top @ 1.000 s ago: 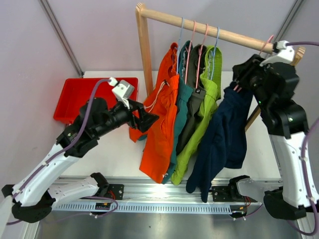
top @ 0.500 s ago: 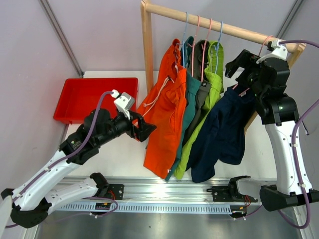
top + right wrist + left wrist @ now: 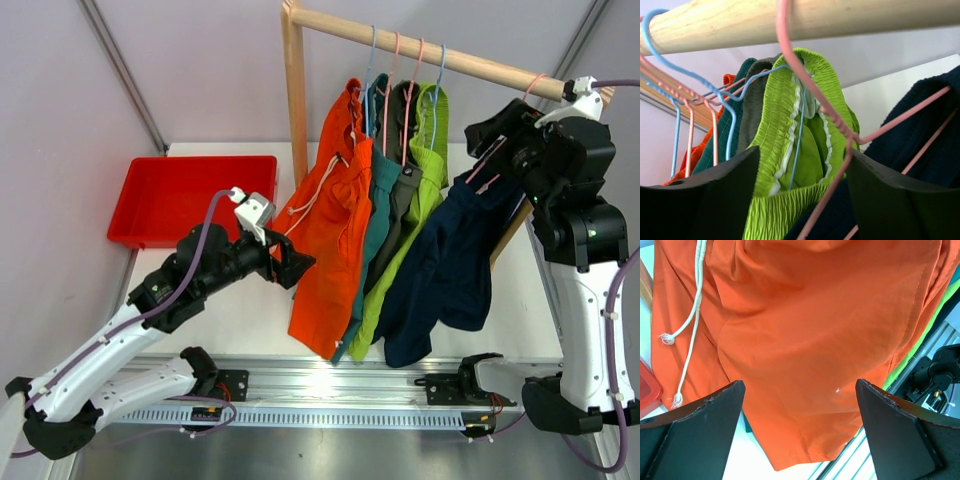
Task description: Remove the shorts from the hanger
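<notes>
Five pairs of shorts hang on wire hangers from a wooden rod [image 3: 440, 55]: orange shorts [image 3: 330, 230] with a white drawstring, teal [image 3: 378, 200], dark grey [image 3: 402, 195], lime green [image 3: 425, 185] and navy shorts [image 3: 450, 260]. My left gripper [image 3: 296, 266] is open just left of the orange shorts [image 3: 805, 325], which fill the view between its wide-spread fingers [image 3: 695, 430]. My right gripper [image 3: 487, 145] is open up by the rod [image 3: 840, 20]. The pink hanger [image 3: 840, 127] of the navy shorts [image 3: 935, 145] passes between its jaws, close to the right one.
A red tray [image 3: 130, 215] lies on the table at the back left. The rack's wooden post [image 3: 296, 120] stands beside the orange shorts. A metal rail [image 3: 330, 395] with the arm bases runs along the near edge.
The right gripper opened off the pink hanger and drew slightly right. The navy shorts rose and all the clothes swung back. The left gripper shifted a little towards the orange shorts.
</notes>
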You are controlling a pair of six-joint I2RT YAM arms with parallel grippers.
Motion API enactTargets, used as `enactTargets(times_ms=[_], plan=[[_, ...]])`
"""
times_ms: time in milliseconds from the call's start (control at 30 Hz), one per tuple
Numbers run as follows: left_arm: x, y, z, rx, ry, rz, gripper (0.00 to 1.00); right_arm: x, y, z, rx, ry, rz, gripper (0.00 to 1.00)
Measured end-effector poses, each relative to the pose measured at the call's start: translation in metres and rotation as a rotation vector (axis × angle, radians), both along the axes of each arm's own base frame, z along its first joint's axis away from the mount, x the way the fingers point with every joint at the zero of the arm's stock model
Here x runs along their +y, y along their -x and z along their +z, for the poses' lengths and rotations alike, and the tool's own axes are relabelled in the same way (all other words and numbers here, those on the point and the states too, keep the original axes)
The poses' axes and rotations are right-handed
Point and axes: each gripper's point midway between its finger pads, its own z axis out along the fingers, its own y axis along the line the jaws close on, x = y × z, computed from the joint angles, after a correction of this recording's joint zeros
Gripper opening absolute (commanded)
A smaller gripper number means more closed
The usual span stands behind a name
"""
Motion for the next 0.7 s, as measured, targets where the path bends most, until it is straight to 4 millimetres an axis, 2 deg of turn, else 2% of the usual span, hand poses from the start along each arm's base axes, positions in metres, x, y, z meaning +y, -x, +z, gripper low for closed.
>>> enactTargets(times_ms=[33, 100, 133, 300, 333, 567, 633, 700], plan=[[0.0, 0.0, 0.0, -0.001, 0.001, 0.0, 0.99, 0.0, 0.004, 0.001, 0.001, -0.006, 0.0, 0.65], [0.001, 0.001, 0.0, -0.003, 0.003, 0.0, 0.99, 0.0, 0.009, 0.0, 0.007, -0.013, 0.002, 0.39], [0.002, 0.001, 0.0, -0.004, 0.004, 0.0, 0.99, 0.0, 0.01, -0.002, 0.013, -0.014, 0.004, 0.22], [0.003, 0.003, 0.0, -0.002, 0.012, 0.001, 0.99, 0.003, 0.007, -0.015, 0.052, -0.051, 0.006, 0.03], [0.004, 0.004, 0.001, -0.004, 0.014, 0.001, 0.99, 0.003, 0.006, -0.016, 0.051, -0.052, 0.004, 0.0], [0.0, 0.014, 0.005, 0.01, 0.027, -0.048, 0.99, 0.006, 0.01, -0.015, 0.019, -0.06, 0.023, 0.0], [-0.008, 0.019, 0.017, 0.011, 0.039, -0.087, 0.99, 0.007, 0.012, -0.015, 0.019, -0.062, 0.027, 0.0], [-0.021, 0.029, 0.042, 0.005, 0.049, -0.145, 0.99, 0.006, 0.015, -0.013, 0.021, -0.063, 0.028, 0.0]])
